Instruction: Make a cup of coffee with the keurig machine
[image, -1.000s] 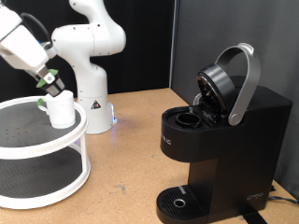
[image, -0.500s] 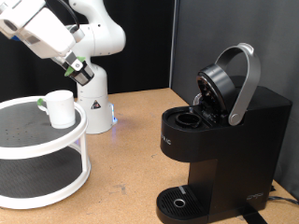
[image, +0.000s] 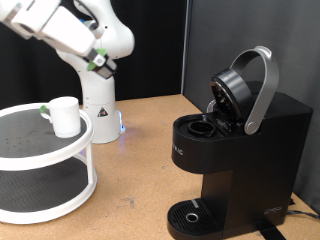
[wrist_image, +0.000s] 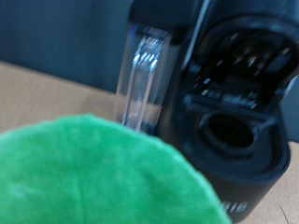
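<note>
The end effector (image: 101, 60) hangs high toward the exterior view's left, grip state unclear; a blurred green mass fills its wrist view. The boxy black keurig machine (image: 240, 150), lid raised, stands on the tabletop (image: 135, 175) toward the right; the small white cup (image: 64, 116) sits on the white round shelf (image: 60, 160), below-left.

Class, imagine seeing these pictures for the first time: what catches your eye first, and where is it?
The boxy black keurig machine on the exterior view's right stands with its lid raised. The small white cup sits on the round white two-tier stand at left. In the wrist view, a blurred green round thing fills the foreground.

A white two-tier round shelf (image: 60, 152) (dark mesh tiers) stands on the tan table (image: 140, 170).
</note>
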